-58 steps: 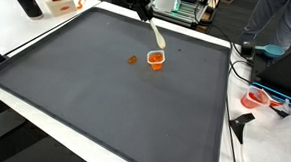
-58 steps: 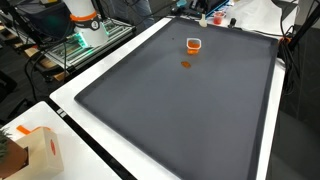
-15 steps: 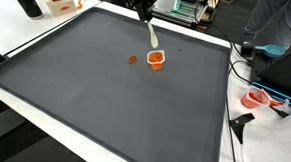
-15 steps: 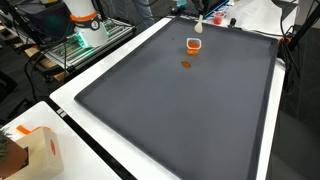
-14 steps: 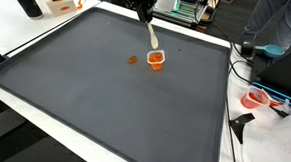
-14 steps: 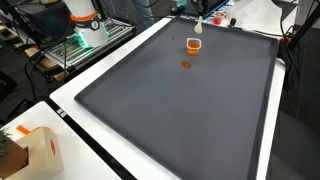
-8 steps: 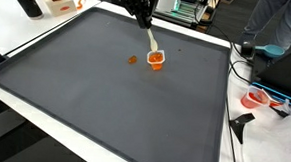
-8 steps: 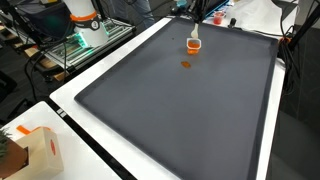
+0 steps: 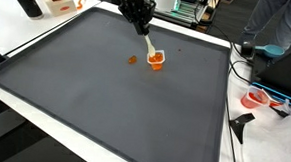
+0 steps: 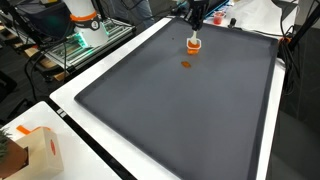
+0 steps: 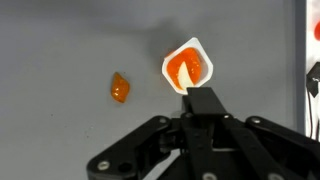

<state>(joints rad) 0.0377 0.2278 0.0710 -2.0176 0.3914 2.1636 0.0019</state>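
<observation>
A small white cup [image 9: 156, 60] with orange filling stands on the dark grey mat [image 9: 104, 99] near its far edge. It also shows in the wrist view as the cup [image 11: 188, 67] and from the other side as the cup [image 10: 193, 44]. A loose orange piece [image 9: 132, 60] [image 11: 120, 87] [image 10: 186, 64] lies on the mat just beside it. My gripper [image 9: 139, 16] [image 10: 196, 15] [image 11: 205, 128] is shut on a pale spoon [image 9: 149, 43]. The spoon's handle [image 11: 203, 103] runs out between the jaws, and its tip is in the cup's filling.
The mat lies on a white table [image 9: 24, 115]. Orange and white items [image 9: 60, 1] stand at a far corner. A person [image 9: 273, 28] stands beside the table, with a red-and-white item [image 9: 255, 97] and cables below. A cardboard box [image 10: 30, 150] sits at a near corner.
The gripper has come down and toward the cup with the spoon. The spoon's tip, earlier above and behind the cup, is now at the cup. Cup and orange piece have not moved.
</observation>
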